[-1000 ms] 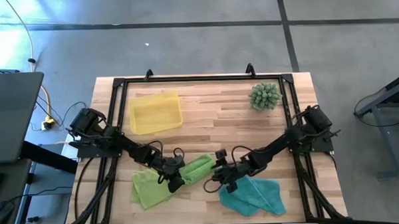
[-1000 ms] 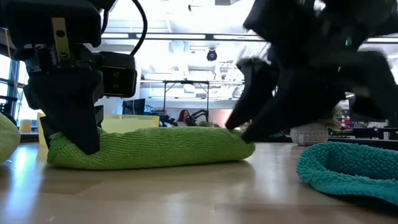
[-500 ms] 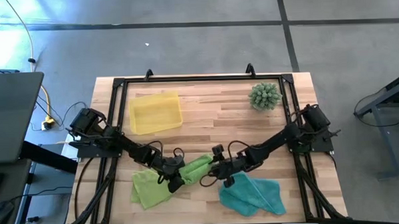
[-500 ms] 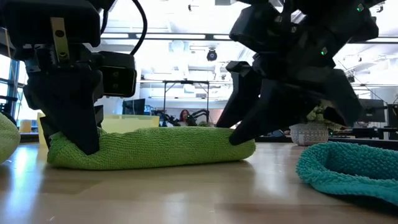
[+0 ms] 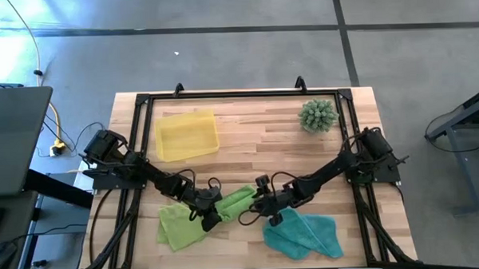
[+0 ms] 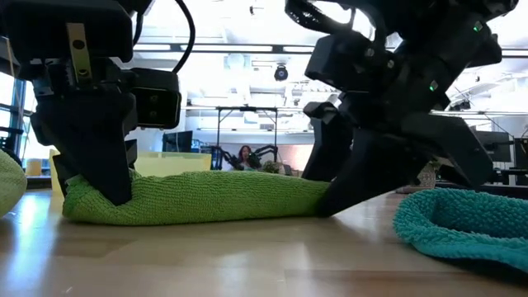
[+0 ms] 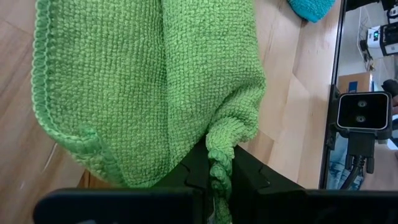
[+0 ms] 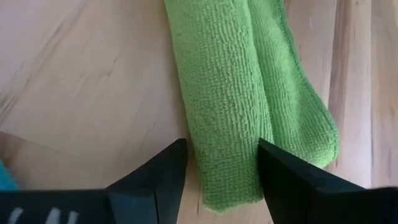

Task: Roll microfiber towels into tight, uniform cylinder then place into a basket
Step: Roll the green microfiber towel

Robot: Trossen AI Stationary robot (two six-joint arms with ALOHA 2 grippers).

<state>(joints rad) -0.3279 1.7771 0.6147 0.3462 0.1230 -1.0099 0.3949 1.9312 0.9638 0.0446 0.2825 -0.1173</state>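
My left gripper (image 5: 209,214) is pinched tight on the left end of the rolled lime towel (image 5: 235,202); left wrist view shows a twisted corner of the cloth caught between my fingers (image 7: 242,180). My right gripper (image 5: 256,210) is spread wide, straddling the right end of that same roll, one finger each side, tips down at the surface (image 5: 264,142). Fingers (image 8: 149,180) not yet squeezing in.

Rolled towel: lime green, looped microfiber, lies near the middle of the surface towards the near edge, long axis running left-right with a slight slant. Roll is loose and lumpy, more a folded sausage than a tight cylinder; right wrist view shows two parallel folds with a seam between, rounded stitched hem at the end. In the low view it sits flat on the wood, flattened rather than round.

Second lime towel (image 5: 175,226) lies spread and crumpled just left of the roll, near the near edge. Teal towel (image 5: 305,236) is bunched at near right, close to my right gripper. Basket (image 5: 187,135), yellow translucent, far left, well apart from the towels. Spiky green plant (image 5: 318,115) at far right.
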